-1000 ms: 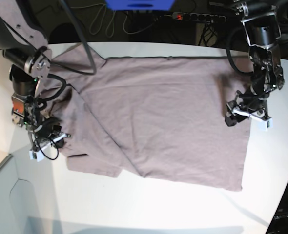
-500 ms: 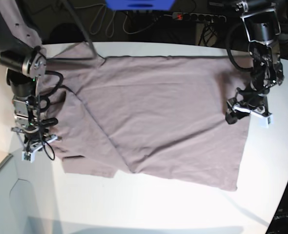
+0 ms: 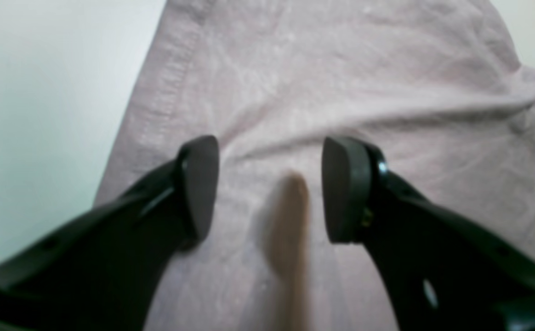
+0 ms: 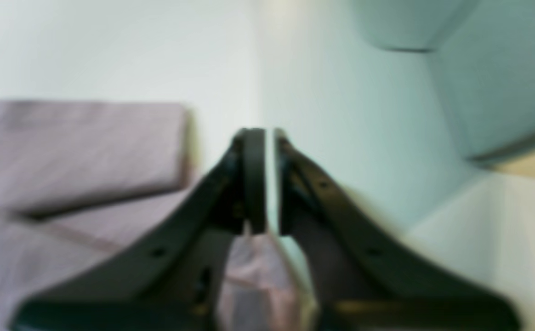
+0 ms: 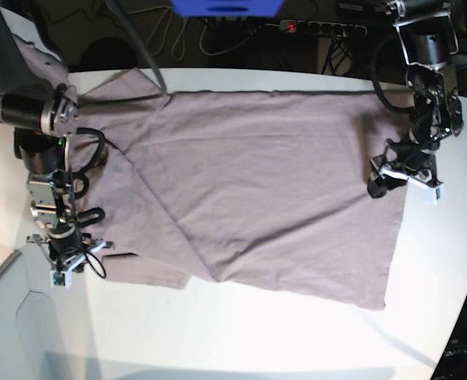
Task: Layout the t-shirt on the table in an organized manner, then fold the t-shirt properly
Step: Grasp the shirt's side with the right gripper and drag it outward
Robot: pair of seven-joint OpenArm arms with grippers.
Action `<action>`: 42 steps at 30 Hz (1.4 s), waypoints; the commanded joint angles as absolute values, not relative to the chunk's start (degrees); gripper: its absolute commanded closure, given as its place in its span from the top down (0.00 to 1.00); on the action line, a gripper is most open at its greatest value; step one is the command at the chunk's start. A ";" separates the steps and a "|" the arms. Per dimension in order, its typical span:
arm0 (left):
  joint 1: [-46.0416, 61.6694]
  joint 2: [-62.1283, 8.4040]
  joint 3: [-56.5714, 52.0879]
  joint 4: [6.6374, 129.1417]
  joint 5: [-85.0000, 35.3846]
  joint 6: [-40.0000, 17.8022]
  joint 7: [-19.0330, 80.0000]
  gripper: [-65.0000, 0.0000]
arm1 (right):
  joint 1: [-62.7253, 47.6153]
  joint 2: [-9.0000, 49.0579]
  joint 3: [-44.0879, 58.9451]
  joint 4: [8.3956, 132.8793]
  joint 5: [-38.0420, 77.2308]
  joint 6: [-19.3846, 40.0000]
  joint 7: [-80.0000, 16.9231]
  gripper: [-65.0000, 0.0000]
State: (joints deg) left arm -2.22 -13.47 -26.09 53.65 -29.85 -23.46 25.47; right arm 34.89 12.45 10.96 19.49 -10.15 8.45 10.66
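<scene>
Wide bare table point(image 5: 241, 332) lies below the t-shirt point(image 5: 265, 182), open passage there; bare strips flank the t-shirt too, where the right gripper point(image 5: 63, 265) and left gripper point(image 5: 400, 178) stand in the way

Behind the far edge of the work surface, in the base view, a black power strip point(image 5: 322, 28) lies on the dark floor, a small red light glowing at its left end. Pale cables point(image 5: 182, 36) loop loosely across the floor to its left. A bright blue box-like object point(image 5: 227, 7) sits at the top edge, cut off by the frame.
</scene>
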 commanded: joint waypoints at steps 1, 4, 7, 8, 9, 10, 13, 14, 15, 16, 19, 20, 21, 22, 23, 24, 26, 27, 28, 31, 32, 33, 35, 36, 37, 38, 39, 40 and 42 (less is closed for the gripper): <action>-1.10 -14.64 -26.07 52.97 -26.86 -20.70 30.11 0.56 | 36.70 12.88 11.12 20.09 -9.89 9.10 12.26 0.19; -1.10 -14.73 -26.07 52.97 -26.86 -20.70 30.11 0.56 | 36.53 12.53 11.12 20.09 -9.89 9.10 10.51 0.41; -1.10 -14.73 -26.07 52.97 -26.86 -20.70 30.11 0.56 | 36.26 12.70 11.21 20.00 -9.80 9.10 8.57 0.55; -1.10 -14.73 -26.07 52.88 -26.86 -20.70 30.11 0.56 | 36.09 12.70 11.21 20.00 -9.80 9.10 8.13 0.57; -1.10 -14.73 -26.07 52.88 -26.86 -20.70 30.11 0.56 | 35.30 12.62 11.21 20.00 -9.80 9.10 7.87 0.59; -1.10 -14.73 -26.07 52.88 -26.86 -20.70 30.11 0.56 | 34.59 12.62 11.21 20.00 -9.80 9.10 7.96 0.60; -1.10 -14.73 -26.07 52.88 -26.86 -20.70 30.11 0.56 | 33.54 12.35 11.21 20.00 -9.80 9.10 8.04 0.60; -1.10 -14.73 -26.07 52.88 -26.86 -20.70 30.11 0.56 | 33.36 11.82 11.21 20.00 -9.80 9.10 7.87 0.60; -1.10 -14.73 -26.07 52.88 -26.86 -20.70 30.11 0.56 | 33.10 11.56 11.21 20.00 -9.80 9.10 7.78 0.60; -1.10 -14.73 -26.07 52.88 -26.86 -20.70 30.11 0.56 | 32.66 11.38 11.21 20.00 -9.80 9.10 7.78 0.60; -1.10 -14.64 -26.07 52.88 -26.86 -20.70 30.11 0.56 | 32.31 11.21 10.86 20.00 -9.80 9.19 7.69 0.59; -1.10 -14.64 -26.07 52.88 -26.86 -20.70 30.11 0.56 | 32.31 10.68 10.77 19.82 -9.80 9.27 7.69 0.56; -1.19 -14.64 -26.07 52.88 -26.86 -20.70 30.11 0.56 | 32.31 10.59 10.68 18.95 -9.89 9.36 7.69 0.52; -1.19 -14.64 -26.07 52.88 -26.86 -20.70 30.11 0.56 | 32.66 10.51 10.68 17.54 -9.89 9.36 7.69 0.45; -1.19 -14.64 -26.07 52.88 -26.86 -20.70 30.11 0.56 | 32.92 10.51 10.68 16.31 -9.89 9.36 7.96 0.36; -1.10 -14.73 -26.07 52.88 -26.86 -20.70 30.11 0.56 | 33.45 10.51 10.68 15.60 -9.89 9.36 8.04 0.27; -1.10 -14.73 -26.07 52.88 -26.86 -20.70 30.11 0.56 | 34.15 10.51 11.03 14.90 -9.89 9.36 8.13 0.05; -1.10 -14.73 -26.07 52.88 -26.86 -20.70 30.11 0.56 | 34.33 10.51 11.03 14.90 -9.89 9.36 8.13 0.00; -1.10 -14.73 -26.07 52.88 -26.86 -20.70 30.11 0.56 | 34.51 10.51 11.03 14.90 -9.89 9.36 8.13 0.00; -1.10 -14.81 -26.07 52.79 -26.86 -20.70 30.11 0.56 | 36.00 11.21 11.03 14.90 -9.89 9.36 8.13 0.00; -1.19 -14.81 -26.07 52.79 -26.86 -20.70 30.11 0.56 | 36.26 11.56 11.12 14.90 -9.89 9.36 8.13 0.00; -1.19 -14.81 -26.07 52.88 -26.86 -20.70 30.11 0.56 | 36.53 11.74 11.12 15.08 -9.80 9.36 8.13 0.00; -1.10 -14.81 -26.07 52.88 -26.86 -20.70 30.11 0.56 | 37.14 11.74 11.12 16.75 -9.80 9.36 8.13 0.00; -1.10 -14.90 -26.07 52.88 -26.86 -20.70 30.11 0.56 | 37.14 11.82 11.12 17.98 -9.80 9.36 8.13 0.00; -1.10 -14.90 -25.98 52.88 -26.86 -20.70 30.11 0.56 | 37.23 11.82 11.12 19.30 -9.80 9.36 8.13 0.00; -1.10 -14.90 -25.98 52.88 -26.86 -20.70 30.11 0.56 | 37.23 11.82 11.12 20.62 -9.80 9.36 8.13 0.00; -1.10 -14.90 -25.98 52.97 -26.86 -20.70 30.11 0.56 | 37.23 11.74 11.21 21.58 -9.80 9.36 8.13 0.00; -1.10 -14.90 -25.98 52.97 -26.86 -20.70 30.11 0.56 | 37.23 11.74 11.21 22.55 -9.80 9.36 8.04 0.00; -1.19 -14.99 -25.98 52.88 -26.86 -20.70 30.11 0.56 | 37.23 11.74 11.21 23.96 -9.80 9.10 8.04 0.00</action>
